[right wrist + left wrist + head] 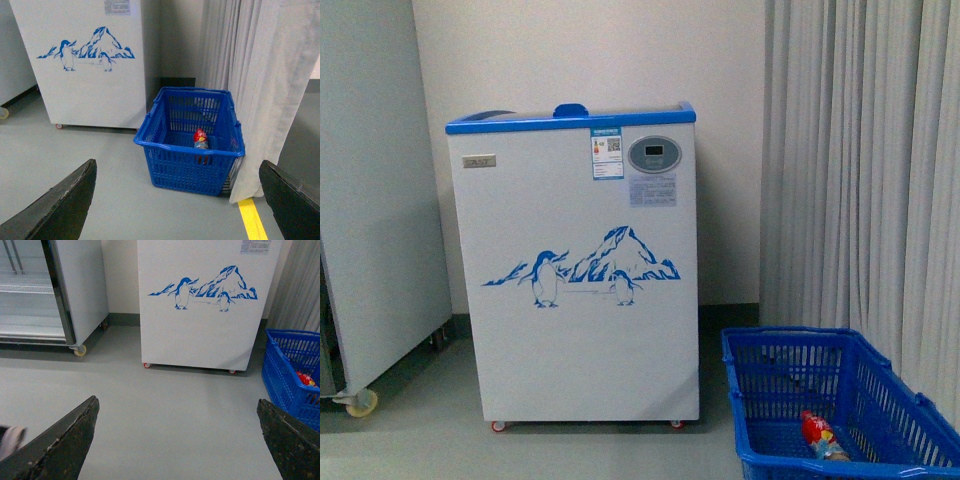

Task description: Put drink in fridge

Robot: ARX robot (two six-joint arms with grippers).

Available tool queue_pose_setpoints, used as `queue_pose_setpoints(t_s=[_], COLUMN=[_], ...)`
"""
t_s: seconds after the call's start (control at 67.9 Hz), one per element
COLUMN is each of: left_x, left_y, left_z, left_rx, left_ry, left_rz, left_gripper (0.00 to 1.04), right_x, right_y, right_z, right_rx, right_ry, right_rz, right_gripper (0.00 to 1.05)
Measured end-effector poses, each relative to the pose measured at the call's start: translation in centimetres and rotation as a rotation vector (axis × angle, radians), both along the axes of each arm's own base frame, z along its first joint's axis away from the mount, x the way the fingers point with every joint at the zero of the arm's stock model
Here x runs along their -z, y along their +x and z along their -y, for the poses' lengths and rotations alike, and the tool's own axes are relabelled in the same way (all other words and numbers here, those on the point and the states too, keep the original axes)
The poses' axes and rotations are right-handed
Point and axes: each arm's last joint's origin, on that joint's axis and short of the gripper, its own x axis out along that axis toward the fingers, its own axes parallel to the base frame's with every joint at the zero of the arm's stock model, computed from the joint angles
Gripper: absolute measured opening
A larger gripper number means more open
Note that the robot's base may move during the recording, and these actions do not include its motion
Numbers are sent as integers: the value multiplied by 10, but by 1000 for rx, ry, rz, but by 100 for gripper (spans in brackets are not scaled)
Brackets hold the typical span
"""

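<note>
The drink [819, 435], a small bottle with a red label, lies in a blue basket [790, 345] on the floor at the lower right. It also shows in the right wrist view [200, 138] and partly in the left wrist view [306, 379]. The fridge [575, 270] is a white chest freezer with a blue rim and a penguin graphic, standing against the wall; its lid looks shut. It also shows in both wrist views [200, 330] [85, 75]. My left gripper [177, 407] is open and empty above the floor. My right gripper [177, 170] is open and empty, well short of the basket [190, 150].
A grey-white tall cabinet [370, 200] on casters stands left of the fridge. Grey curtains [860, 160] hang at the right behind the basket. A yellow floor line [252, 220] runs beside the curtain's hem.
</note>
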Motion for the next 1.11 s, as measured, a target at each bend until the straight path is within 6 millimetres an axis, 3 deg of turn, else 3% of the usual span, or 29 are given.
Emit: queue_pose_setpoints(t_s=[1.105], left_x=[0], left_y=[0], left_z=[0], left_rx=[0], left_ry=[0], left_rz=[0], left_gripper=[97], right_x=[0], right_y=[0], right_z=[0], right_rx=[0], right_ry=[0], right_rz=[0], right_gripper=[97])
